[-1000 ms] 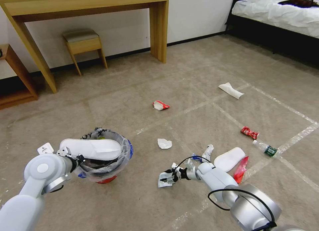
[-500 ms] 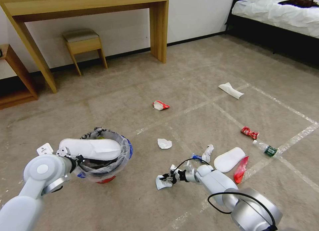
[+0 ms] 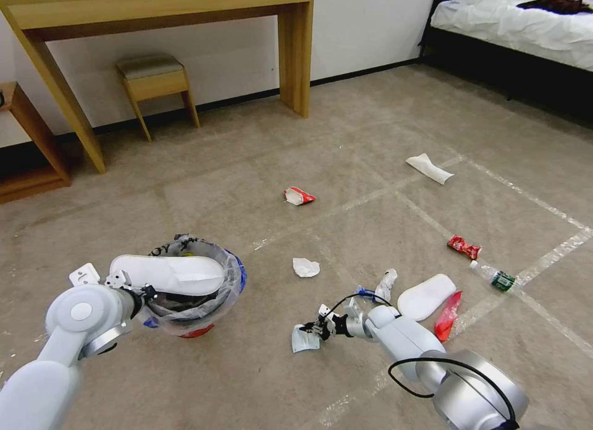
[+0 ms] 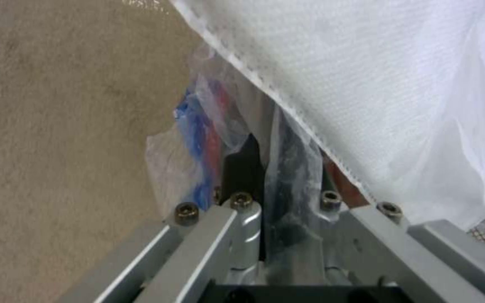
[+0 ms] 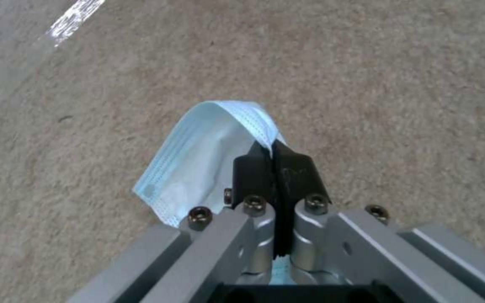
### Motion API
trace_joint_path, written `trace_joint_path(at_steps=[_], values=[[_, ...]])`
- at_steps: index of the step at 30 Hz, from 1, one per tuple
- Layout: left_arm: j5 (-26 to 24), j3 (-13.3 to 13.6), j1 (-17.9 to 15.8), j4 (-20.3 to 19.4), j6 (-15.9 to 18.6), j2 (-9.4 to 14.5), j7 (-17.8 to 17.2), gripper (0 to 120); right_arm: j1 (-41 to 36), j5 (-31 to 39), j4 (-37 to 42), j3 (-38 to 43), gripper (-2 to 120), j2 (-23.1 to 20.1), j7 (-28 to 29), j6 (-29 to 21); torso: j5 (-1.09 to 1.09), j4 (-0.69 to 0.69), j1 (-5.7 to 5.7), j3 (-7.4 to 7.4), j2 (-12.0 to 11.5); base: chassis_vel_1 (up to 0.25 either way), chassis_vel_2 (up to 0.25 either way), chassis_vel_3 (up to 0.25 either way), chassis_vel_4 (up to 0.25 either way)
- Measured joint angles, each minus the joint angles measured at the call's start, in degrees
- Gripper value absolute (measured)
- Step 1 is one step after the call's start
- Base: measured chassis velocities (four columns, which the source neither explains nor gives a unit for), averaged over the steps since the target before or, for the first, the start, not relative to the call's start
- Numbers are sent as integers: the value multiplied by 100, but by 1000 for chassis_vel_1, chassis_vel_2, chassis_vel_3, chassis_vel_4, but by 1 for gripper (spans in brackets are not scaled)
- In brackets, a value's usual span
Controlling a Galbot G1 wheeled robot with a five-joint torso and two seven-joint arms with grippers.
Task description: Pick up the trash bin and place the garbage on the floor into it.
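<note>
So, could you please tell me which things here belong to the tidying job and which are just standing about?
Job:
- small red trash bin with clear bag, held by left gripper
- pale blue face mask, pinched by right gripper
- white slipper, crumpled white paper, red wrappers, small clear bottle on beige carpet

Not job:
- wooden desk
- wooden stool
- white bed

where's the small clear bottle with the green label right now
In the head view the small clear bottle with a green label lies on the beige carpet floor at far right, on a tape line, just in front of the crumpled red snack wrapper.
</note>
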Motion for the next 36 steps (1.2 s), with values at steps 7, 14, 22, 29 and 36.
trace_joint_path(at_steps=[7,14,22,29,36], values=[[-1,-31,42,-37,-5,7,6,4,-17,156,33,-3,0,-27,159,6,0,0,0,0,0,0,0,0,0],[-2,-27,51,-50,-9,4,7,4,-37,423,166,77,0,-45,168,16,1,0,0,0,0,0,0,0,0],[-36,25,6,-19,-19,-2,-4,4,-148,1288,1481,332,0,-524,265,-9,1,1,0,0,0,0,0,0,0],[-80,43,-11,-3,-21,73,-19,4,-258,1349,2454,1112,0,-917,425,42,0,0,0,0,0,0,0,0,0],[-71,57,32,5,-17,77,-18,4,-407,1363,3234,1686,0,-1187,564,173,0,-2,0,0,0,0,0,0,0]])
